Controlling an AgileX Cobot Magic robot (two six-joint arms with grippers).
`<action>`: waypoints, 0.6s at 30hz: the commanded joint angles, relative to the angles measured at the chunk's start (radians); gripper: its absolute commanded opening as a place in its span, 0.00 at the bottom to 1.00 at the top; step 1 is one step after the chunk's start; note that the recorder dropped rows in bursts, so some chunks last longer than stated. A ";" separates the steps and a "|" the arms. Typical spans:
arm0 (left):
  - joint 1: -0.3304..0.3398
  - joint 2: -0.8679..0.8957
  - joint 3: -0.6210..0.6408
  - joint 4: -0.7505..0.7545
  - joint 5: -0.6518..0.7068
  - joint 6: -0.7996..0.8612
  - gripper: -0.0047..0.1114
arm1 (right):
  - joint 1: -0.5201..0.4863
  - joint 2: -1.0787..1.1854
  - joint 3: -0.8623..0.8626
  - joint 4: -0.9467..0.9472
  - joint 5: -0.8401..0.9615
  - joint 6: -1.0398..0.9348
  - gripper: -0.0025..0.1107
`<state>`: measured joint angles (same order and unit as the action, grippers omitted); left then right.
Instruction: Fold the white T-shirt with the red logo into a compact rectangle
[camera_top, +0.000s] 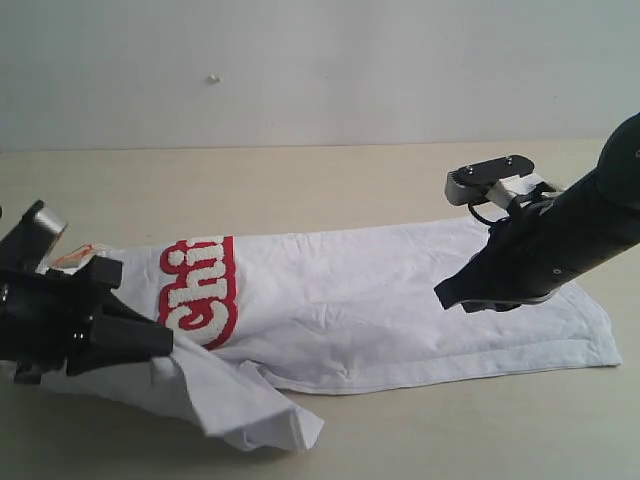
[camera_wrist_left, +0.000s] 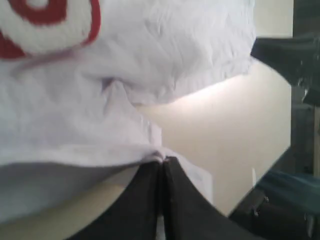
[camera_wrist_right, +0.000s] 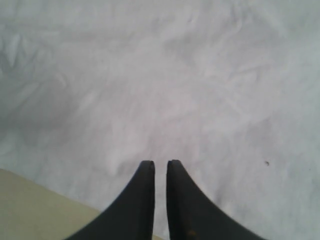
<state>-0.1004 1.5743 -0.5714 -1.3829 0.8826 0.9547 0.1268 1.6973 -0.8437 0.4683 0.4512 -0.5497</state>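
1. Reading the exterior view, I find the white T-shirt (camera_top: 400, 300) stretched on the counter (camera_top: 300, 190). Its long axis runs side to side, with the chest end by my left arm (camera_top: 60, 310) and the hem end under my right arm (camera_top: 560, 240).
2. The red logo (camera_top: 200, 290) sits at the left end, and only its first letters show beside that arm.
3. The left jaws are clamped on a pinch of shirt edge just beside the logo. A loose flap (camera_top: 250, 405) droops from them onto the counter at the front.
4. The right jaws are drawn almost together with only a slit between them, and they hold nothing. They hang over plain cloth near the hem; they do not touch it.
5. My judgement: the flap lies on the front side of the body, so it must be carried across the short axis. The left arm is the nearer one, while the right stands well apart.
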 joint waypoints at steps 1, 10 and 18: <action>0.002 -0.004 -0.053 -0.045 -0.157 0.014 0.04 | 0.001 -0.010 0.000 0.002 0.002 -0.006 0.12; 0.002 0.020 -0.092 -0.181 -0.431 0.218 0.04 | 0.001 -0.010 0.000 0.029 -0.005 -0.006 0.12; 0.002 0.106 -0.139 -0.311 -0.396 0.349 0.59 | 0.001 -0.010 0.000 0.029 -0.005 -0.006 0.12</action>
<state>-0.1004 1.6616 -0.6923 -1.6633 0.4850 1.2821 0.1268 1.6973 -0.8437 0.4932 0.4512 -0.5497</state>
